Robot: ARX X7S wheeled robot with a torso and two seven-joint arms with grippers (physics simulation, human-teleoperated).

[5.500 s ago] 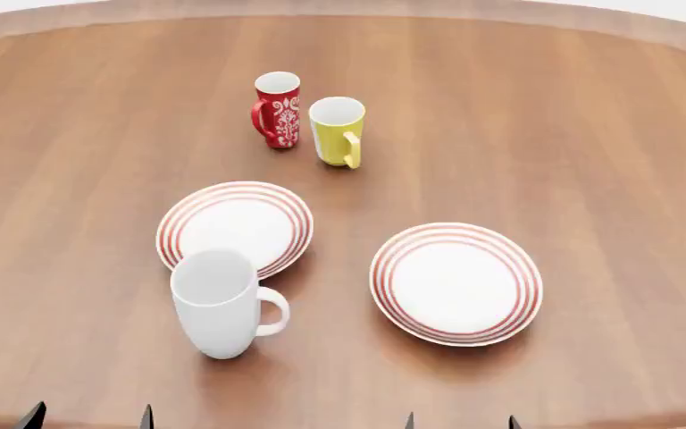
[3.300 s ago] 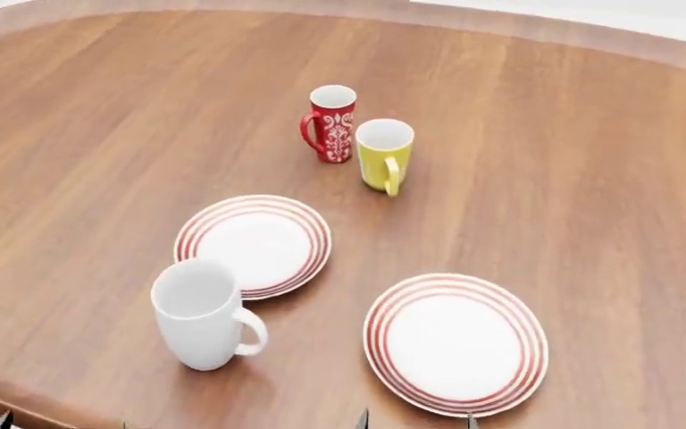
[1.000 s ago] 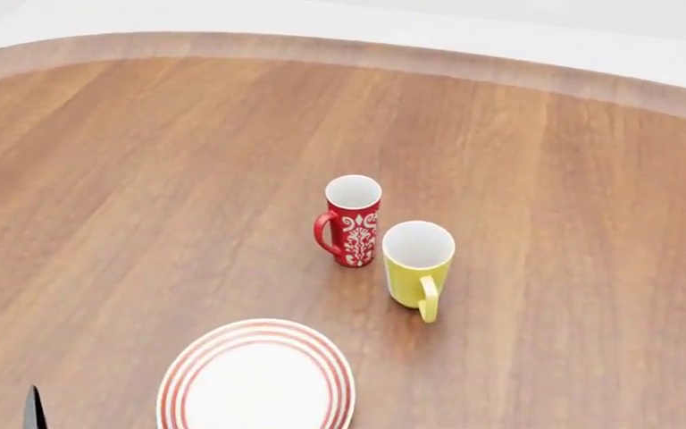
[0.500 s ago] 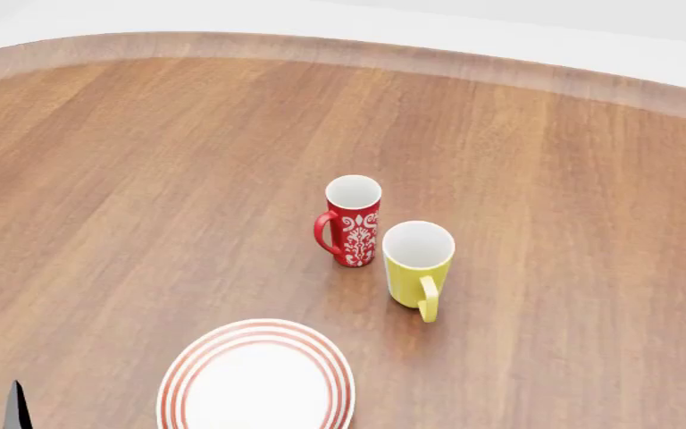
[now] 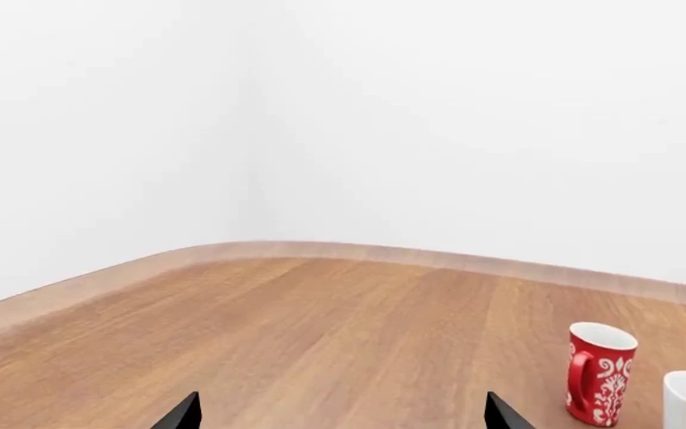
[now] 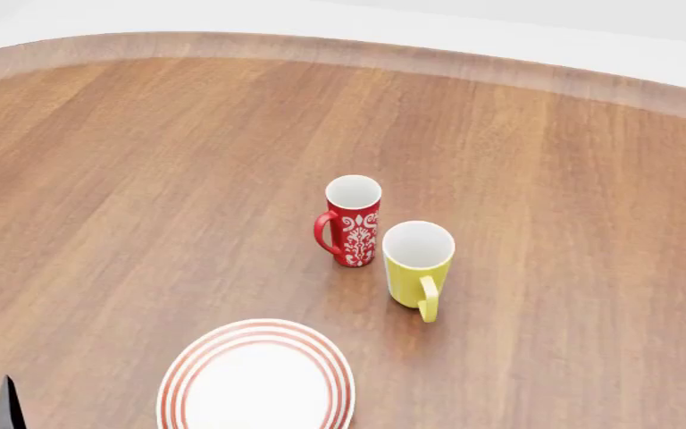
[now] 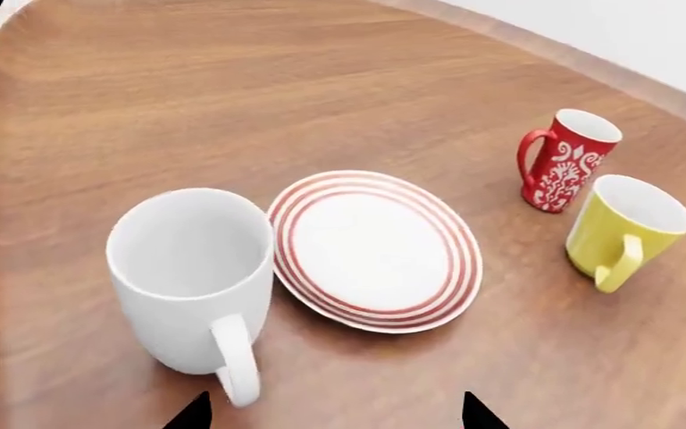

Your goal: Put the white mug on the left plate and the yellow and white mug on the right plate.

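The right gripper (image 7: 331, 413), jaws apart, hangs just short of the white mug (image 7: 190, 281), which stands upright on the tabletop (image 7: 140, 98) near the left plate (image 7: 374, 249); it is not lined up to close squarely on the mug's wall.

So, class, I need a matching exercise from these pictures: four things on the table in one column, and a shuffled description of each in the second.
Column 1
1. white mug
2. yellow and white mug
3. red mug
4. plate

Column 2
A. white floral pattern on its side
B. concentric red rings round the rim
C. the biggest mug, plain and glossy, beside the plate
D. white inside, standing next to the red mug

Pairs: 1-C, 2-D, 3-A, 4-B
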